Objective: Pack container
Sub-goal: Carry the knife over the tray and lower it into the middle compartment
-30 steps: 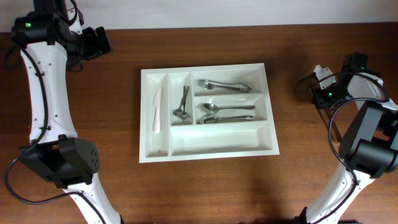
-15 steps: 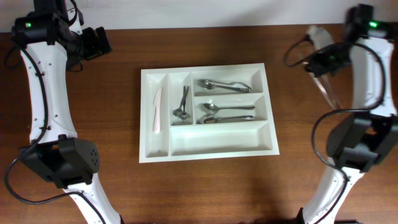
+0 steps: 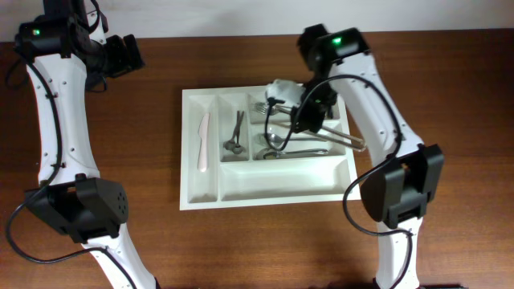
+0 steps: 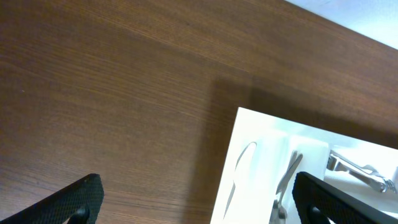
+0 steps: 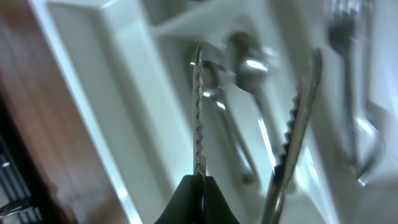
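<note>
The container (image 3: 281,183) sits centred on the desk (image 3: 265,249), directly beneath the right end effector (image 3: 299,108), which pinches serrated tongs (image 3: 337,139) lying roughly along the wide compartments (slightly skewed); the left end effector (image 3: 127,54), spread wide, hangs well apart.

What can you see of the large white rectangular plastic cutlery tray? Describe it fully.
The large white rectangular plastic cutlery tray lies flat on the brown wooden table. Two narrow upright compartments at its left hold a pale knife and small metal utensils. Of the three wide ones, two hold forks and spoons, and the near one is empty.
</note>
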You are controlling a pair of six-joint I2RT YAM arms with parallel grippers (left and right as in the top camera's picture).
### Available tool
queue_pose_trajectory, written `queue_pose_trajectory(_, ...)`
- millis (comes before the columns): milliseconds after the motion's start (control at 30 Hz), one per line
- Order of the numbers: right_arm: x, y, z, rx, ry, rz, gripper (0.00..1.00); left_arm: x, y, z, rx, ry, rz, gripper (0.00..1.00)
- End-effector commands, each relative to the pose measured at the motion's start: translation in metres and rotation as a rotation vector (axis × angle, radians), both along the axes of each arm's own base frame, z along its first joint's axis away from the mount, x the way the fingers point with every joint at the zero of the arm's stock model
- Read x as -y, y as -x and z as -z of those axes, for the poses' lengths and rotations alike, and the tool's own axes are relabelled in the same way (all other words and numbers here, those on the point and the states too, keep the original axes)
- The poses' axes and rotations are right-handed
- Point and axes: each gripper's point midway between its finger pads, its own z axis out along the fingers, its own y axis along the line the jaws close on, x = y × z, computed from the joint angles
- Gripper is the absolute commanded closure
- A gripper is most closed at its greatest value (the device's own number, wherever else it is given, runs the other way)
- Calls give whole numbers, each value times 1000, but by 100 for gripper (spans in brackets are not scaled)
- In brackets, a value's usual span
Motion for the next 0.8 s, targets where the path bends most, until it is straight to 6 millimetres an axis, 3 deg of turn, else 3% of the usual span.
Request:
queue_pose_trajectory(0, -16, 13, -3, 4, 11, -65, 96, -2, 0, -6, 16, -9, 1, 1)
queue_pose_trajectory(133, -26, 28, 16, -48, 31, -93, 96, -2, 0, -6, 16, -9, 2, 1)
queue_pose_trajectory(400, -37, 66, 76, -161, 82, -144, 96, -2, 0, -6, 16, -9, 2, 1)
queue_pose_trajectory(600, -44, 83, 90, -189, 73, -219, 96, -2, 0, -6, 16, -9, 1, 1)
queue_pose_trajectory(767, -46, 84, 97, -186, 65, -227, 96, -2, 0, -6, 16, -9, 1, 1)
